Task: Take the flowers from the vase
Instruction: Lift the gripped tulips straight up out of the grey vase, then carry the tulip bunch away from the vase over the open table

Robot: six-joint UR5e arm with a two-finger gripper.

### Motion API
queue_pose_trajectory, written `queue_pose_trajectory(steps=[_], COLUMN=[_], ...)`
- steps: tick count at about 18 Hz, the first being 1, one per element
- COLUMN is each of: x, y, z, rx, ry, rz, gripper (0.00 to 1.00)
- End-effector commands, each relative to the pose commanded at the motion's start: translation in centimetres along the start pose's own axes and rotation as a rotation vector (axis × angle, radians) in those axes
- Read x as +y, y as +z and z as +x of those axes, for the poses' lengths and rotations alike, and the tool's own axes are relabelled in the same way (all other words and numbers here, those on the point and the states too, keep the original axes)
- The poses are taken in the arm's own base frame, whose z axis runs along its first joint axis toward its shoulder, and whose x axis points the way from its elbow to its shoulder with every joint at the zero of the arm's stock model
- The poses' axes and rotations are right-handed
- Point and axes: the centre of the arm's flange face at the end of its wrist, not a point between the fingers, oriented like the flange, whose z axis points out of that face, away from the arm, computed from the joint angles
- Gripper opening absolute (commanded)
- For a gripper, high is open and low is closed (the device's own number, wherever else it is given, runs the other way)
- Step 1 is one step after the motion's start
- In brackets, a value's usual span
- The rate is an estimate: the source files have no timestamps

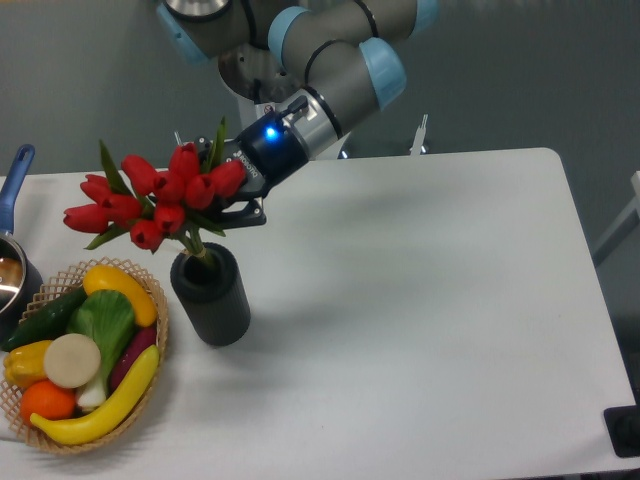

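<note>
Flowers (150, 198), red tulip buds on green stems, stand in the dark grey vase (211, 294) near the left of the white table (430, 300), heads fanning up and left. My gripper (232, 205) reaches in from behind, right among the buds above the vase mouth. Blooms hide my fingertips, so I cannot tell whether I am clenched or released. A woven basket (152, 345) of fruit and vegetables sits just left of the vase.
</note>
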Motion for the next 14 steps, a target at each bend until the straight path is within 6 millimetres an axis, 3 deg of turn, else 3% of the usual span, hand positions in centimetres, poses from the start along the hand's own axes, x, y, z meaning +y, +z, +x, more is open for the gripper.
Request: queue_pose_trajectory(steps=[9,14], x=[-4.6,-6.1], y=[-1.4,-3.1], z=[0.9,0.1], rx=[0.017,0.000], ry=[-0.027,-0.044], rz=[0.088,0.121], gripper=[0.00,0.00])
